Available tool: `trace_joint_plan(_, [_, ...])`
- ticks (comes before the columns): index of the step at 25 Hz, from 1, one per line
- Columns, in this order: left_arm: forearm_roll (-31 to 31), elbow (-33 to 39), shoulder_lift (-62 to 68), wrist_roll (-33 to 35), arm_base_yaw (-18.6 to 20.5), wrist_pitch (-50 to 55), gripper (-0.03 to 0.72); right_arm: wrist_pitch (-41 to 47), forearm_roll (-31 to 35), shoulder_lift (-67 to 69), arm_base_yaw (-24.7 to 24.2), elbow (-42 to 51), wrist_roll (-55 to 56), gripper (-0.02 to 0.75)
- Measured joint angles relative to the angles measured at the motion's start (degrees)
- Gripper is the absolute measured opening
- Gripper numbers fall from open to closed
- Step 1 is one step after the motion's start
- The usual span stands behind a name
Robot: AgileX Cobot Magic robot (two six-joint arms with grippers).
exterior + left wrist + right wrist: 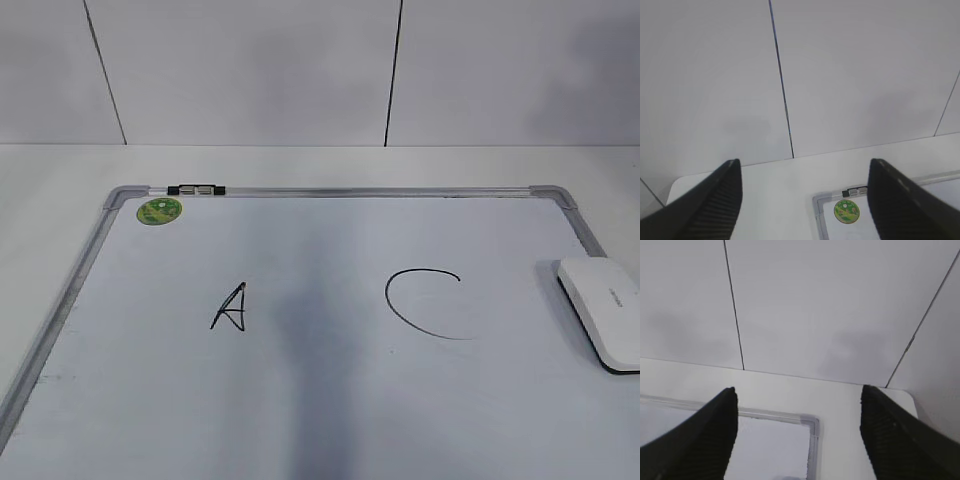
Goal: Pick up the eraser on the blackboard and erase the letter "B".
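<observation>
High up and short of the far edge of the counter (60, 180), both of your hands hang open and empty: the left hand (805, 200) looks past its spread fingers at the board's upper left corner and the round green sticker (846, 211), and the right hand (797, 435) looks at the opposite corner cap, neither one touching anything. Neither wrist view shows the eraser (604, 310), so you would be reaching for it blind until a hand tilts downward; that is the first risk. It lies near the right edge of the blackboard (330, 191), partly cut off by the frame of the exterior view, close to the silver rail, so a descent that drifts outward could catch the rail or push the block off the board. Its top is white and glossy with rounded corners, a dark underside and small grey lettering, and I judge that smooth shell could slip between the fingers if you pinch it off-centre. The bigger trouble is the target: the exterior view shows only a handwritten "A" (230, 307) on the left and a large "C" (425, 303) on the right, with bare board between them and a soft shadow down the middle. No letter "B" is visible, so a wipe started now could easily smear the "C", which sits just beside the eraser.
</observation>
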Motion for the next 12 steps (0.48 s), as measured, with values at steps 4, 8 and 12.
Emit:
trace_joint_plan(4, [0.34, 0.0, -3.11, 0.0, 0.0, 2.21, 0.575, 1.1, 0.0, -4.8, 0.0, 0.0, -1.08, 0.594])
trace_joint_plan(8, [0.34, 0.2, -5.83, 0.0, 0.0, 5.59, 0.573, 4.11, 0.74, -8.37, 0.0, 0.0, -1.41, 0.594])
trace_joint_plan(12, [0.34, 4.44, -9.63, 0.0, 0.0, 6.25, 0.571, 6.59, 1.92, -11.7, 0.0, 1.46, -1.52, 0.594])
